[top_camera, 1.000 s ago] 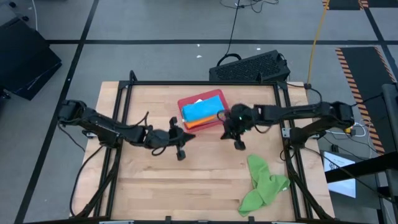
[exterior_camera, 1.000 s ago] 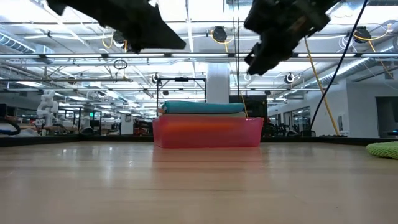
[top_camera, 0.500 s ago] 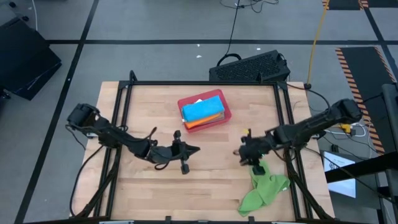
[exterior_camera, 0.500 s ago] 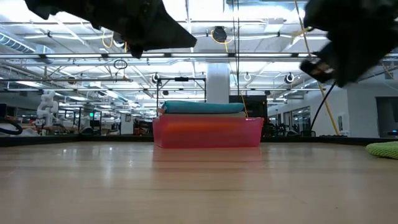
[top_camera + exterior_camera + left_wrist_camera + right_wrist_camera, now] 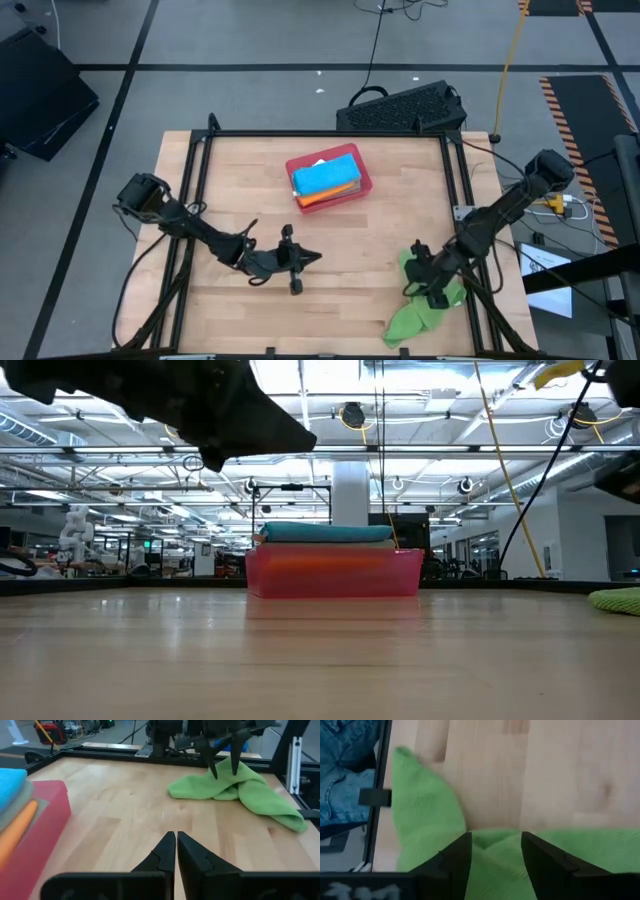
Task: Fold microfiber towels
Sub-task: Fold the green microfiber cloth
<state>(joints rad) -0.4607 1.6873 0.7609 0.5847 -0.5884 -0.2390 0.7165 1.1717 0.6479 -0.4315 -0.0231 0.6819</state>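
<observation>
High view: two robot arms are working over a wooden table (image 5: 230, 160) with folded towels in a red tray (image 5: 362, 170).

Right gripper (image 5: 420, 283) is hanging over a crumpled bright green towel (image 5: 422, 305) near the table's front right corner, its fingers (image 5: 457, 855) spread apart just above the cloth, gripping nothing. Left gripper (image 5: 305, 258) is hovering over bare wood at the table's middle front, fingers (image 5: 165, 851) pressed together and empty. Folded towels, bright blue (image 5: 325, 177) over orange (image 5: 318, 200), are sitting stacked in the tray toward the back.

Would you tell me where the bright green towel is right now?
In the high view, the bright green towel lies crumpled near the table's front right corner, directly under the open right gripper.
</observation>
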